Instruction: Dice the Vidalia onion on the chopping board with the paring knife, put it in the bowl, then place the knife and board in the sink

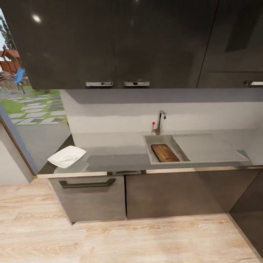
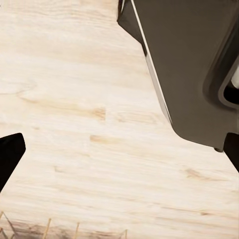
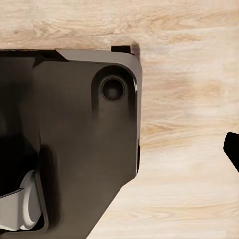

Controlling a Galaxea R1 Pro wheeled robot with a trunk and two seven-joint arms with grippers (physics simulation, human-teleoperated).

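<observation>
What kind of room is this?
A kitchen, most likely: a grey countertop with a steel sink and tap, dark cabinets above and below, and a white bowl.

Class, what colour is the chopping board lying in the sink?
Dark brown wood grain; the chopping board shows best in the head view, inside the sink.

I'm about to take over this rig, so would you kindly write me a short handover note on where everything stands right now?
Hands: the left hand looks open, fingertips wide apart over the wooden floor; nothing held. The right hand's state cannot be told; one fingertip shows.
Things: the chopping board lies in the sink. The bowl sits at the countertop's left end, apparently holding pale bits.
Done: board placed in sink.
Left: I cannot make out the paring knife; confirm it is in the sink.
</observation>
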